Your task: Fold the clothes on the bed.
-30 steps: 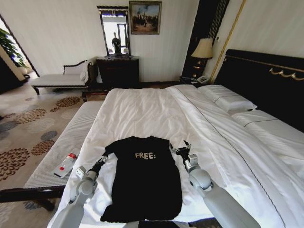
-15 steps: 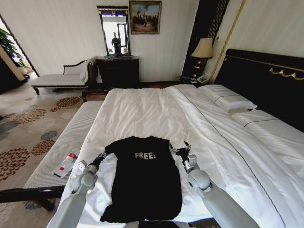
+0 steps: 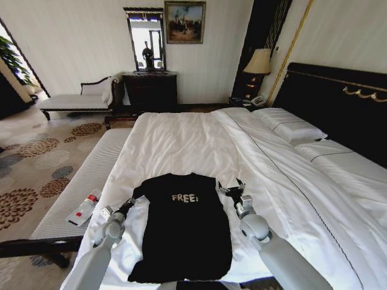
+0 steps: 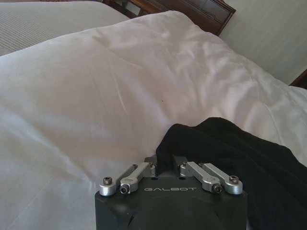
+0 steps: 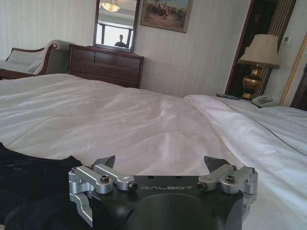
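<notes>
Black T-shirt lies flat, "FREE!" up, on the near end of the bed. Left gripper is at the shirt's left sleeve; left wrist view shows its fingers drawn narrow against the dark fabric edge. Right gripper sits by the right sleeve; right wrist view shows fingers spread wide over bare duvet. Open white bedding beyond the collar.

Black T-shirt with white "FREE!" lettering, spread flat at 6 o'clock on white-sheeted bed, collar toward 12.
</notes>
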Robot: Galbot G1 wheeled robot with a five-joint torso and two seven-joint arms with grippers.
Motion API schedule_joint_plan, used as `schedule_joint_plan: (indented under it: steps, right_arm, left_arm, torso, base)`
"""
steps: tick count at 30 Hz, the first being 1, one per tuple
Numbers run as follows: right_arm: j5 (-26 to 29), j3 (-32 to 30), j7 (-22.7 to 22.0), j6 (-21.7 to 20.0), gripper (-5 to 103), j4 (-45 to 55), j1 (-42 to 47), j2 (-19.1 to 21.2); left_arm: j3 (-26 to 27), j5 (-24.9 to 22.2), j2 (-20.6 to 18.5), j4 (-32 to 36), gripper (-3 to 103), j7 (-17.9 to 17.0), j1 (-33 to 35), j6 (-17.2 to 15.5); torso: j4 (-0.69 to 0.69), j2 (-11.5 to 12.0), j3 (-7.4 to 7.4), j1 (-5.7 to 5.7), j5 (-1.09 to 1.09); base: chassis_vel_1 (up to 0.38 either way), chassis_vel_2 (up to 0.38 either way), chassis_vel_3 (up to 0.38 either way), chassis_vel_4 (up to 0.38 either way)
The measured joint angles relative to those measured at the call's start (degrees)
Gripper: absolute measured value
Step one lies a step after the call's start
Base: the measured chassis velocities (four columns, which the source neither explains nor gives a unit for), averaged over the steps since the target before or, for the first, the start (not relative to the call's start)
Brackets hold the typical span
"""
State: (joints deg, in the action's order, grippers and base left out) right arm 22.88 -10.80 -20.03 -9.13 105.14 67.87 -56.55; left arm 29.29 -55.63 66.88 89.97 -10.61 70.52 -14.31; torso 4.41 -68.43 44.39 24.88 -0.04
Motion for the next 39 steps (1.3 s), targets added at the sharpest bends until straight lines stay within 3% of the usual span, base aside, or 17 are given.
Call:
schedule_joint_plan:
  steps: [1,5,17,24,31,35,39]
  right_arm:
    - [0.0,0.0,0.0,0.0,100,0.0,0.0,0.0]
    - [0.0,-0.3,-0.2,-0.1,100,0.2,0.3,0.0]
    - [0.0,-0.7,-0.4,-0.1,100,0.6,1.1,-0.2]
    - [0.3,-0.6,-0.5,-0.2,100,0.8,0.9,0.2]
    - [0.3,-0.9,-0.6,-0.3,100,0.9,1.3,-0.2]
    - [1.8,-1.7,-0.7,-0.6,100,1.2,1.7,-0.3]
    - [2.4,-0.5,-0.8,-0.7,100,0.5,0.2,-0.5]
  left_arm:
    - [0.0,0.0,0.0,0.0,21,0.0,0.0,0.0]
    - [-0.3,0.7,-0.1,0.3,2,-0.2,-0.2,0.0]
    - [1.3,0.7,-0.1,1.8,1,-1.2,-0.2,0.0]
    - [2.0,-2.2,-3.3,1.4,1,-1.5,-2.8,-0.8]
    - [-0.8,-2.8,-5.3,3.9,1,-3.3,-3.0,-2.3]
    - [-4.5,0.1,-6.3,11.1,1,-11.1,-2.6,-12.8]
    - [-6.1,0.4,-6.6,16.2,1,-13.6,-2.5,-17.5]
  torso:
    - [0.00,0.0,0.00,0.00,0.00]
    - [0.00,0.0,0.00,0.00,0.00]
    - [0.00,0.0,0.00,0.00,0.00]
    - [0.00,0.0,0.00,0.00,0.00]
    - [-0.01,0.0,0.00,0.00,0.01]
    - [0.00,0.0,0.00,-0.01,0.00]
    - [0.01,0.0,0.00,-0.01,0.02]
  base:
    - [0.000,0.000,0.000,0.000]
    - [0.000,0.000,0.000,0.000]
    - [0.000,0.000,0.000,0.000]
    - [0.000,0.000,0.000,0.000]
    - [0.000,0.000,0.000,0.000]
    - [0.000,0.000,0.000,0.000]
    - [0.000,0.000,0.000,0.000]
